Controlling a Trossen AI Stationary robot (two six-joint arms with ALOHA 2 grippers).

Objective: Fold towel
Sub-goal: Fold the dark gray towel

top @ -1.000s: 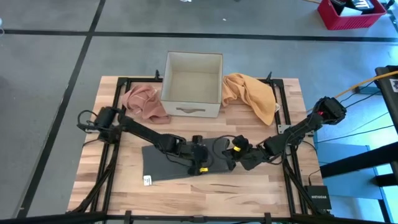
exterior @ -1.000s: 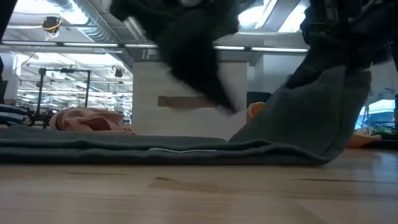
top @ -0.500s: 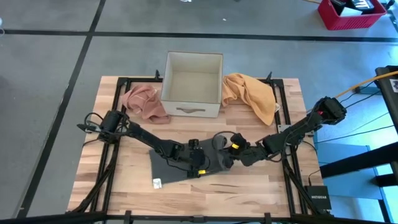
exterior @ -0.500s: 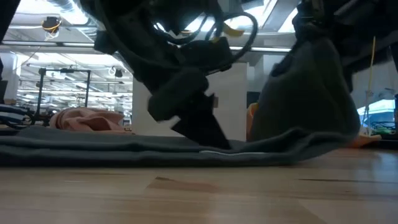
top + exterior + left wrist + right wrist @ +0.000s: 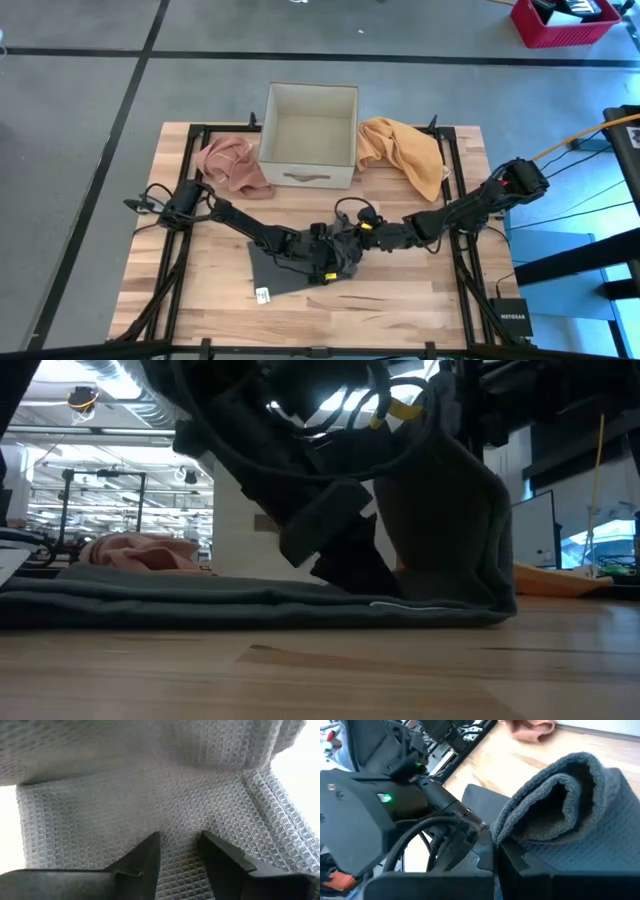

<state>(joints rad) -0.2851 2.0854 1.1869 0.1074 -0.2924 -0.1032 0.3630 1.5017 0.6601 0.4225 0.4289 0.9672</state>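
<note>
towel (image 5: 300, 268) lies front-centre on the table (image 5: 420, 300), long axis left-right. we have its right edge clenched in the right end effector (image 5: 357, 240), lifted and overhanging leftward. left end effector (image 5: 325, 262) half-parted, pressing the flat layer just beside.
</note>
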